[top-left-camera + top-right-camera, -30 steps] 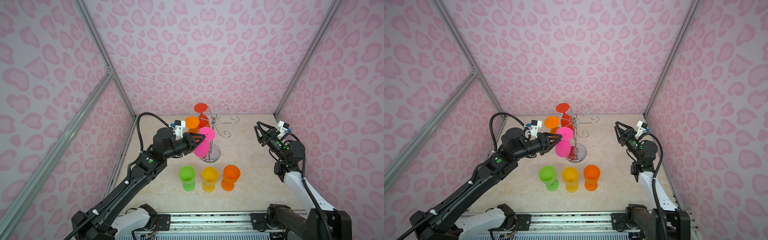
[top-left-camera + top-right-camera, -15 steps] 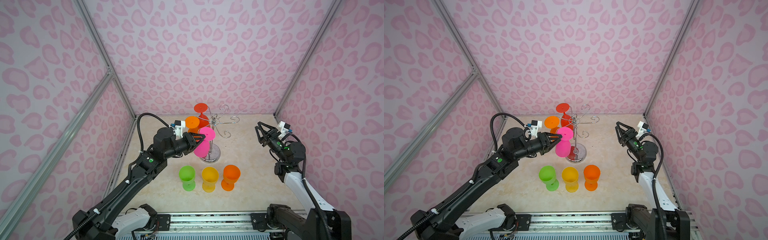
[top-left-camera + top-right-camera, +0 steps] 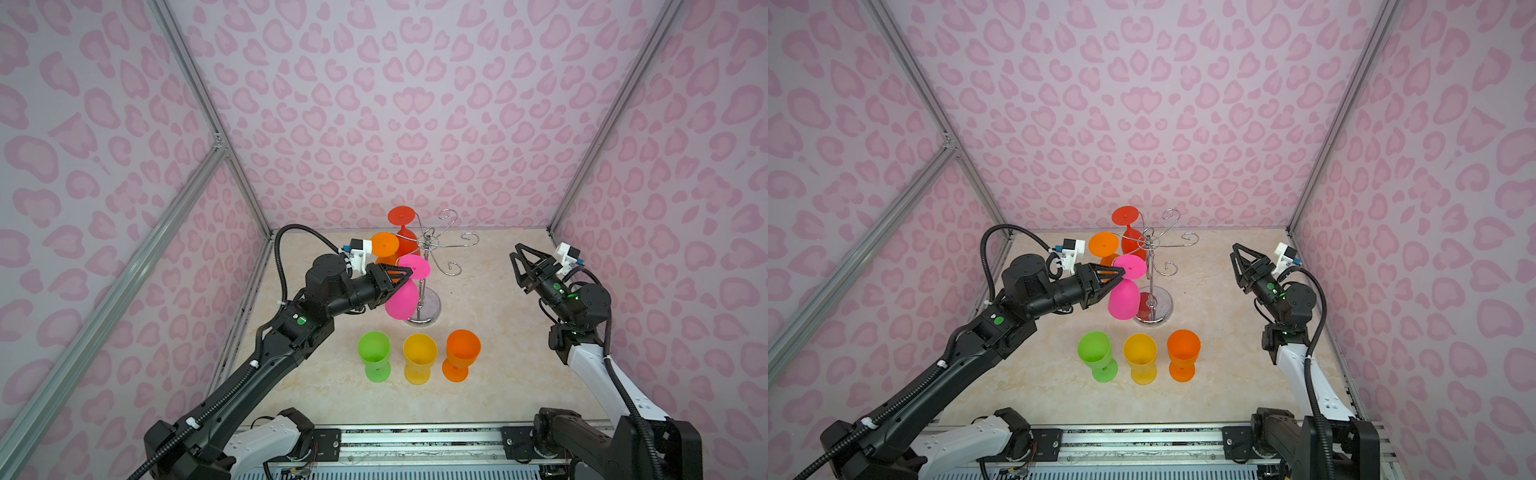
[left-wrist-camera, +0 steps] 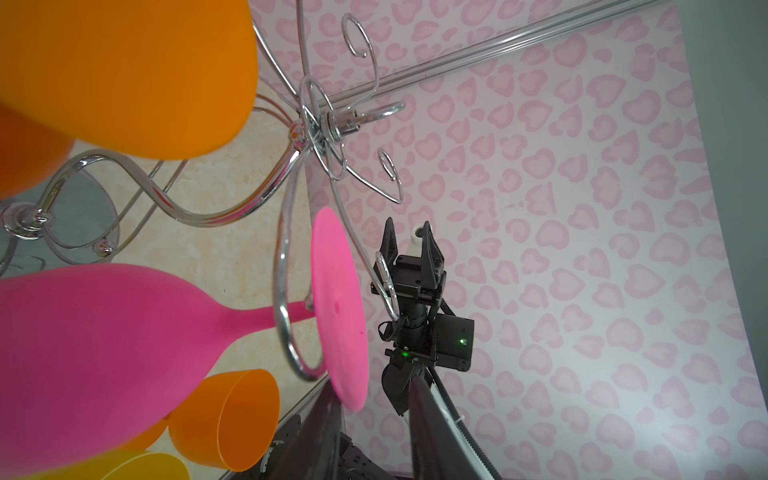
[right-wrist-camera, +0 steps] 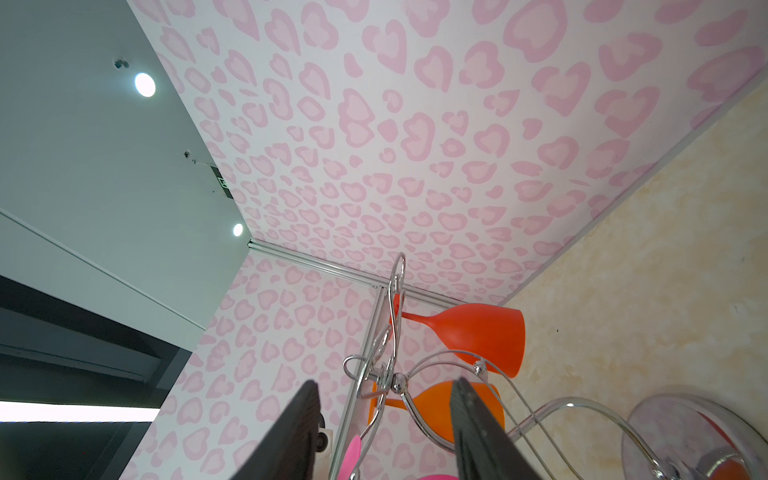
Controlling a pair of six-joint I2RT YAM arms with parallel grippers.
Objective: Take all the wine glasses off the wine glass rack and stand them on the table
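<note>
The wine glass rack (image 3: 431, 306) stands at the back middle of the floor in both top views, its chrome hub (image 4: 316, 124) close in the left wrist view. A pink wine glass (image 3: 402, 298) hangs upside down and tilted from a front hook; its stem passes through the wire loop. My left gripper (image 3: 410, 271) reaches in from the left at the glass's foot (image 4: 338, 307). Its jaws stand apart, the foot's rim between the fingers (image 4: 326, 419) and against one of them. My right gripper (image 3: 516, 264) hovers open at the right, pointing toward the rack, nothing in it.
An orange glass (image 3: 384, 244) and a red glass (image 3: 402, 216) hang on the rack's back-left hooks. Green (image 3: 374, 353), yellow (image 3: 419, 353) and orange (image 3: 463, 349) glasses stand upright in a row in front of the rack. Patterned walls enclose three sides.
</note>
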